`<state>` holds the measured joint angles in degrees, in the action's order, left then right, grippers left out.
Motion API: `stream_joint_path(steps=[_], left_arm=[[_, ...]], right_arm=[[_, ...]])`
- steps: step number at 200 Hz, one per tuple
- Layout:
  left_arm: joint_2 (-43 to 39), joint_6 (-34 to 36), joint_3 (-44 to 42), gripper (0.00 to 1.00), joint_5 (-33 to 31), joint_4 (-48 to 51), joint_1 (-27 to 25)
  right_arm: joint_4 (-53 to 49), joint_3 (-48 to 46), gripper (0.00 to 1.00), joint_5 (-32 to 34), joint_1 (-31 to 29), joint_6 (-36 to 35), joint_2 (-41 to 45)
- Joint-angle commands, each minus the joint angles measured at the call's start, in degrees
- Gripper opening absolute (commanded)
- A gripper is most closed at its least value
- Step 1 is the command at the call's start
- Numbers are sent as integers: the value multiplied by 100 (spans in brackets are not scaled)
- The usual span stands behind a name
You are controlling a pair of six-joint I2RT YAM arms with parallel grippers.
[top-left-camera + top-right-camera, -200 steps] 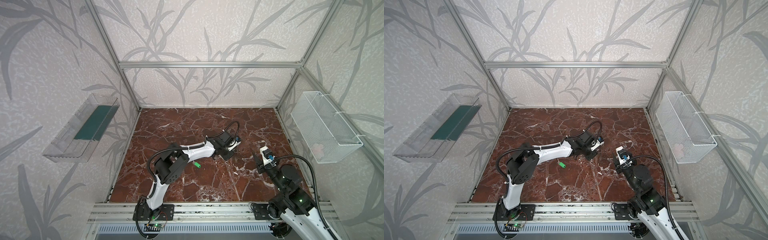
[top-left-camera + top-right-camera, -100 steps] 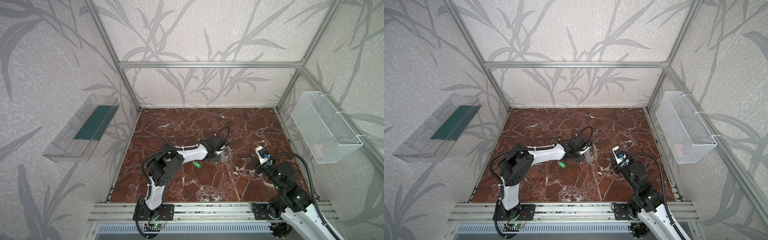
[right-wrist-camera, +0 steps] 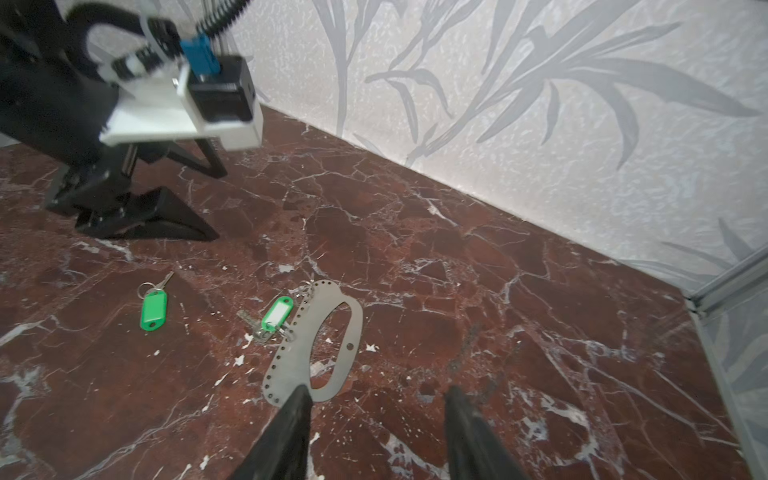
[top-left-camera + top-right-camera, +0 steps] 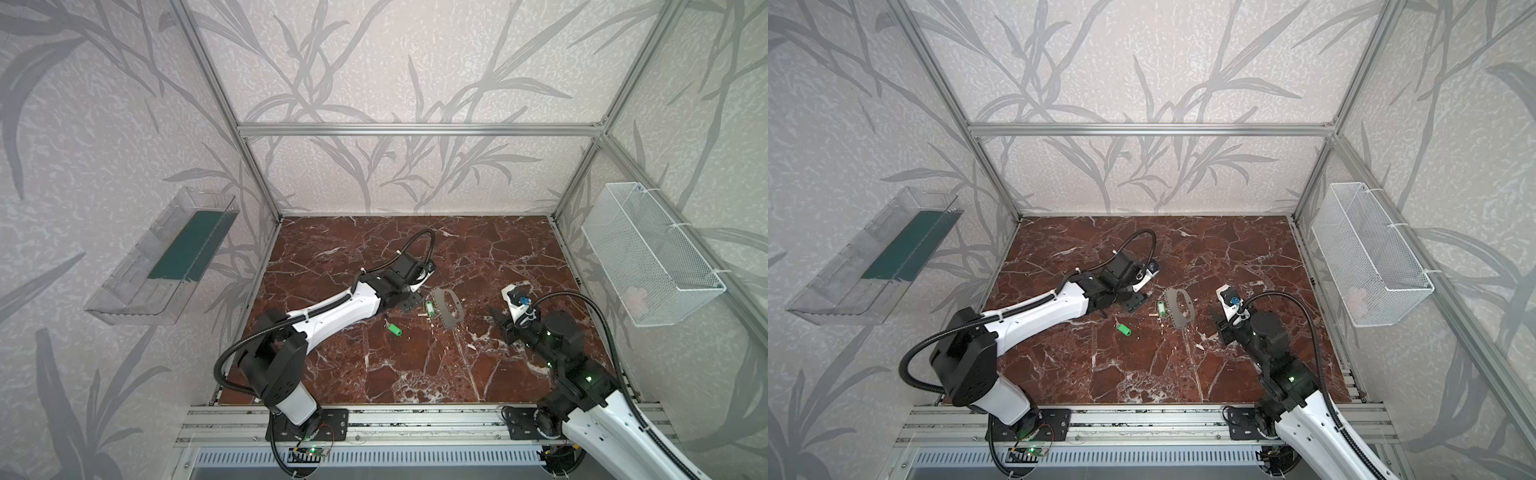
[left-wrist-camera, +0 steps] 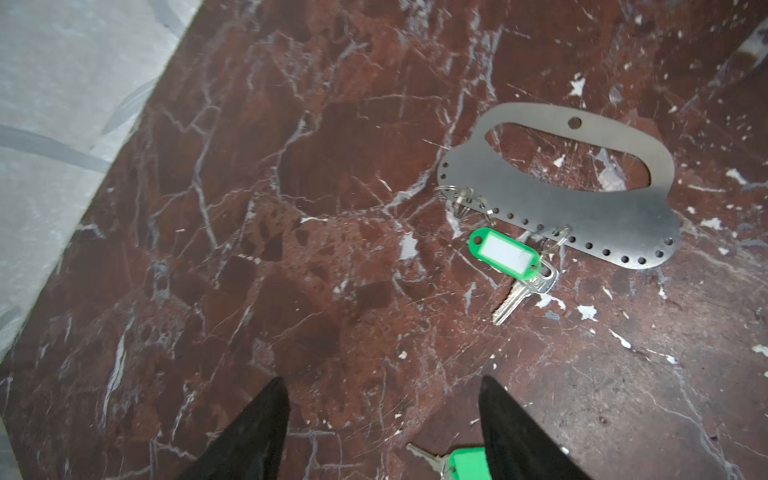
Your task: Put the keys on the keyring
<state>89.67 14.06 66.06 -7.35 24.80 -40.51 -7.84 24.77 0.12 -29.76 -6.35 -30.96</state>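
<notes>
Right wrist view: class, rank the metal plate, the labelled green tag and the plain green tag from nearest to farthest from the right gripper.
1. Metal plate, just ahead of the right gripper.
2. Labelled green tag, at the plate's holed edge.
3. Plain green tag, alone on the floor.

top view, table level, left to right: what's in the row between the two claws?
Left claw → green key tag by the plate → keyring plate → right claw.
</notes>
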Motion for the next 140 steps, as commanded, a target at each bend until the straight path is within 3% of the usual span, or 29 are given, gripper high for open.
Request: stream_joint_path(steps=[1, 41, 62, 140], left_arm=[[-217, -483, -302, 71, 363, 570, 258], [-502, -1748, -795, 67, 859, 207, 704], [-537, -2048, -934, 65, 974, -5, 830], [-495, -1584, -997, 55, 1040, -156, 931]], right_arm=[[205, 268, 50, -307, -203, 341, -446], [733, 632, 49, -310, -753, 480, -1725], [1028, 892, 48, -348, -812, 751, -2509], [1384, 2155, 44, -521, -735, 973, -5287]])
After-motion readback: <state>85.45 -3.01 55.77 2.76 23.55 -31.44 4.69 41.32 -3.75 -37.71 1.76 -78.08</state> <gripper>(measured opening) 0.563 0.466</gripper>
